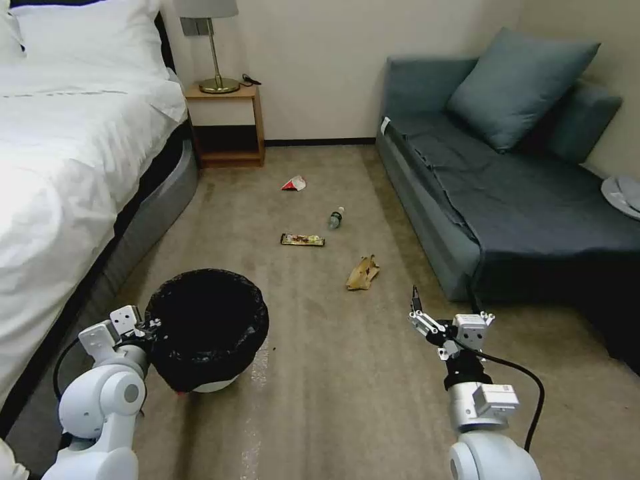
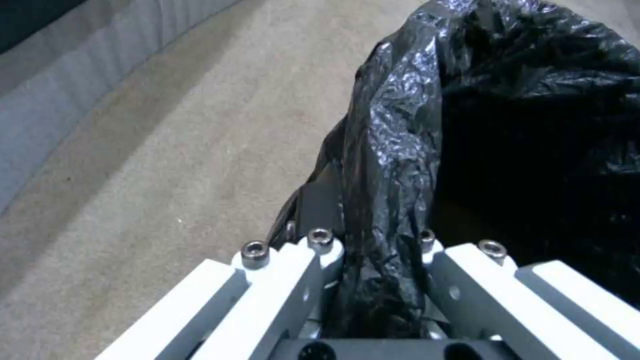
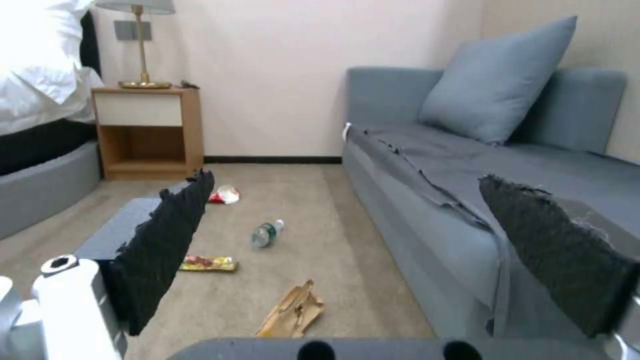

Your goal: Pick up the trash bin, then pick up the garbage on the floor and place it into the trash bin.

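Note:
The trash bin (image 1: 207, 327), white with a black bag liner (image 2: 400, 125), is low on the left by the bed. My left gripper (image 1: 148, 328) (image 2: 377, 250) is shut on its left rim, one finger on each side of the liner. The garbage lies on the carpet ahead: a tan peel (image 1: 363, 273) (image 3: 293, 310), a clear bottle (image 1: 335, 217) (image 3: 265, 234), a gold wrapper (image 1: 302, 239) (image 3: 208, 263) and a red-and-white packet (image 1: 294, 183) (image 3: 225, 195). My right gripper (image 1: 443, 312) (image 3: 360, 240) hangs open over the carpet, a little short and to the right of the peel.
A white bed (image 1: 73, 153) runs along the left. A blue sofa (image 1: 507, 200) with a cushion (image 1: 520, 87) lines the right. A wooden nightstand (image 1: 227, 127) with a lamp stands at the back wall. Carpet runs between bed and sofa.

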